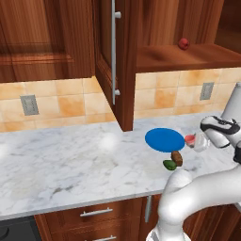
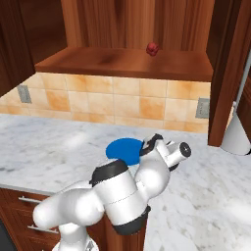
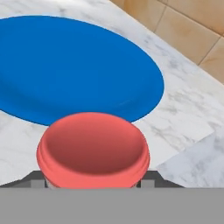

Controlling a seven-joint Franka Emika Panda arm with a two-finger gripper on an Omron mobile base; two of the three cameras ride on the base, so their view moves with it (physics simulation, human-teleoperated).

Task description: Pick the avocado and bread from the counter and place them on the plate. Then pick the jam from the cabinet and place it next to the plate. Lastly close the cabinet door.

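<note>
In the hand view the pink-red jam (image 3: 92,151) sits between the two dark tips of my gripper (image 3: 92,181), which is shut on it. The jar (image 1: 189,139) is low over the counter (image 1: 70,160), just right of the blue plate (image 1: 164,140); I cannot tell whether it touches the marble. The brown bread (image 1: 177,157) lies at the plate's near right rim. The green avocado (image 1: 170,164) lies against it, nearer still, and both look to be on the marble. The cabinet door (image 1: 106,61) stands open, edge-on. From the right base the arm hides part of the plate (image 2: 120,148).
A dark red round thing (image 1: 183,44) sits on the cabinet shelf (image 1: 188,56), also seen as (image 2: 152,48). Tiled wall with outlets (image 1: 29,104) backs the counter. A pale rounded object (image 2: 236,135) stands at the right. Wooden drawers (image 1: 94,214) run below.
</note>
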